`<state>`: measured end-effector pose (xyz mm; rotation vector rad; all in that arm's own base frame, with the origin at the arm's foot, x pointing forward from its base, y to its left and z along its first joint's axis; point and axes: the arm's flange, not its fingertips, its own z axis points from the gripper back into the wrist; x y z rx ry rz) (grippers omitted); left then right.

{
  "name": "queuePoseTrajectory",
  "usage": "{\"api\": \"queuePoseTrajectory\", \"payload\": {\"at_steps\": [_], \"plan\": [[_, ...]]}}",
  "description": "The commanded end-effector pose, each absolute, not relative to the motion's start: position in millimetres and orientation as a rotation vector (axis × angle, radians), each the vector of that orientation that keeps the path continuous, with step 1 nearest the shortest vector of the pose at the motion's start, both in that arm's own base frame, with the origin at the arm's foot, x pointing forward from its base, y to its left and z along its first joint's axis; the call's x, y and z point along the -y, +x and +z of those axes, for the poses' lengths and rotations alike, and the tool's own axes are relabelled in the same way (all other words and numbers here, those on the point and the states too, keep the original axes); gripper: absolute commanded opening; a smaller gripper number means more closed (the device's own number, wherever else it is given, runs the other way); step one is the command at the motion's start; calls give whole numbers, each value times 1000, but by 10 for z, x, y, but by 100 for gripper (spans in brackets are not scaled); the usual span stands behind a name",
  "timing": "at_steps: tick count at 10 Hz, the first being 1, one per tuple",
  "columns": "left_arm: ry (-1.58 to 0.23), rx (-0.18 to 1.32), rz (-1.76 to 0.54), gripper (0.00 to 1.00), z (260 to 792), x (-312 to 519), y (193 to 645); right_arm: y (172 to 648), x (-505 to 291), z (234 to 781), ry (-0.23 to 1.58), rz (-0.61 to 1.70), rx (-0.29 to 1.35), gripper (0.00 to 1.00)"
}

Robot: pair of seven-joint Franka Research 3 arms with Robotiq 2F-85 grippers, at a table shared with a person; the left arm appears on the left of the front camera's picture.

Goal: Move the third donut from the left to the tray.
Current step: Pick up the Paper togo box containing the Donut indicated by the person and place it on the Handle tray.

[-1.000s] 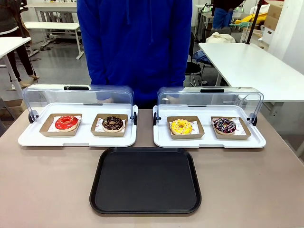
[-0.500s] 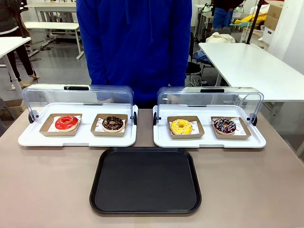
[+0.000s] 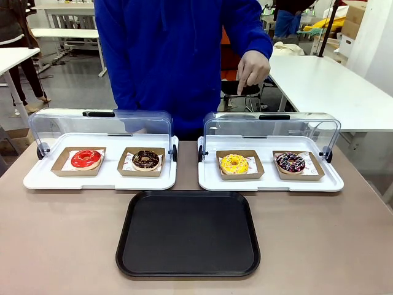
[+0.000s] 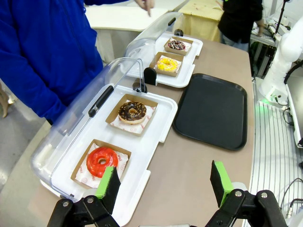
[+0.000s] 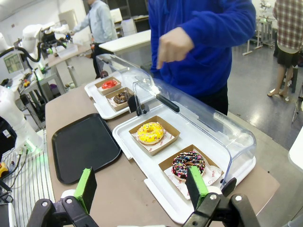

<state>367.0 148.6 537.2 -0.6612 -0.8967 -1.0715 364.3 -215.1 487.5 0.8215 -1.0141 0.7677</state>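
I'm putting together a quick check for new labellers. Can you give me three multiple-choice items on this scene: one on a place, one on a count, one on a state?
1. Where is the yellow donut?
A. On the bare table
B. In a cardboard box on the right-hand white tray
C. In a person's hand

2. How many donuts are on the table?
A. Two
B. Three
C. Four

3. The black tray is
A. empty
B. holding one donut
C. stacked on a white tray

Answers: 1 B, its box sits beside that of the chocolate sprinkled donut; 2 C, two on each white tray; 3 A, its whole surface lies bare.
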Motion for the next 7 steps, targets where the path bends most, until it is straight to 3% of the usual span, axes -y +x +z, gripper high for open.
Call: {"api": "queuePoseTrajectory", "payload": {"at_steps": [1, 7], "plan": [[-670, 924, -1090, 100, 5379, -1483, 3681, 3684, 2159, 4892, 823, 784, 1052, 100], [-670, 924, -1090, 100, 5379, -1483, 3681, 3684, 2159, 4892, 823, 784, 1052, 100]]}}
